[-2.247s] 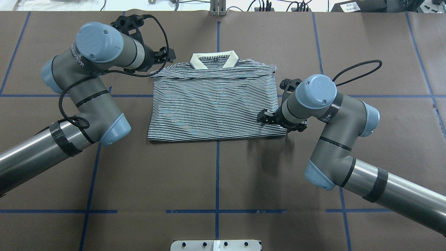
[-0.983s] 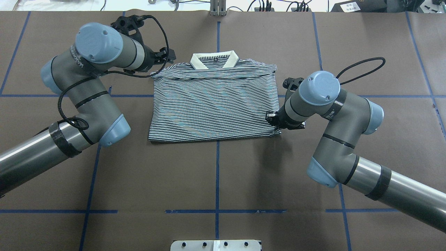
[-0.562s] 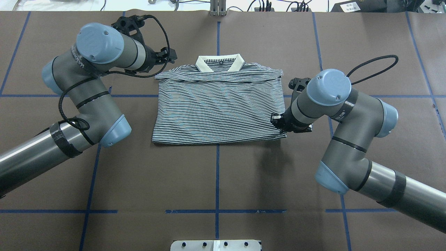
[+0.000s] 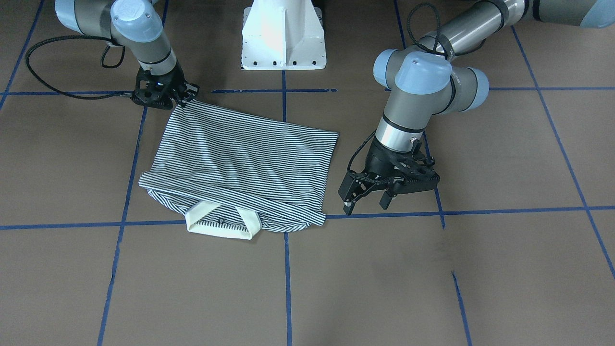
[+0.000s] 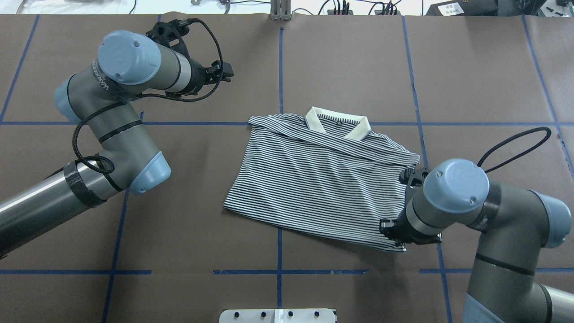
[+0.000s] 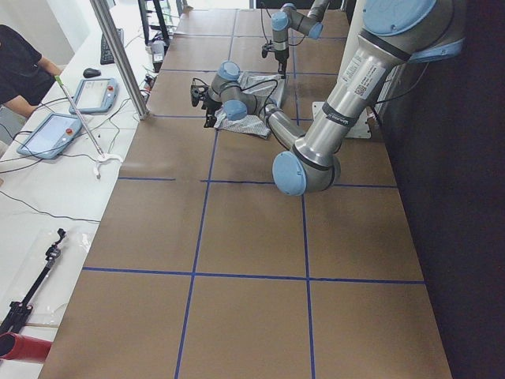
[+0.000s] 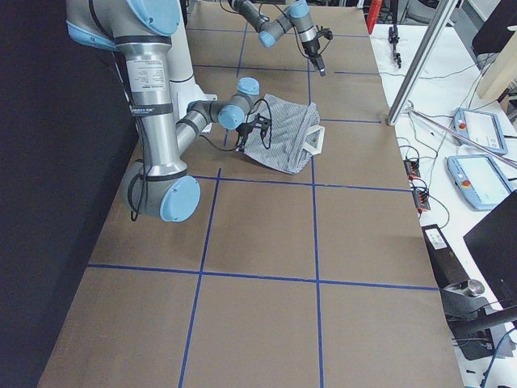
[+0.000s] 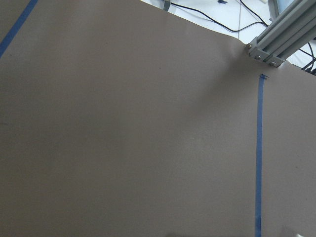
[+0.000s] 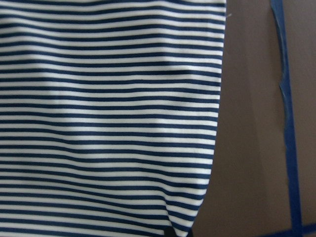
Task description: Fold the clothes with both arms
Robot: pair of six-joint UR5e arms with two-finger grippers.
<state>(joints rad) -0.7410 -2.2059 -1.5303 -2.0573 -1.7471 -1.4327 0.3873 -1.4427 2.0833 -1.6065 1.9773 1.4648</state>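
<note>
The striped polo shirt [image 5: 323, 179] lies folded and skewed on the brown table, its white collar [image 5: 336, 123] on the far side. My right gripper [image 5: 394, 231] is shut on the shirt's near right corner; in the front view the right gripper [image 4: 185, 98] pinches that corner of the shirt [image 4: 240, 163]. The right wrist view is filled by the shirt's striped cloth [image 9: 98, 123] and its edge. My left gripper [image 5: 225, 74] is open and empty, well to the far left of the shirt; in the front view the left gripper [image 4: 365, 205] hangs well above the table beside the shirt's edge.
Blue tape lines [image 5: 280, 224] cross the brown table cover. The white pedestal base [image 4: 283, 38] stands at the robot's side. An aluminium post [image 5: 280, 11] rises at the far edge. Tablets [image 6: 51, 134] lie on the white bench beyond the table.
My right gripper has dragged the shirt to the right and toward the robot, turning it askew. The shirt's left shoulder has moved away from my left gripper, which stayed nearly in place.
</note>
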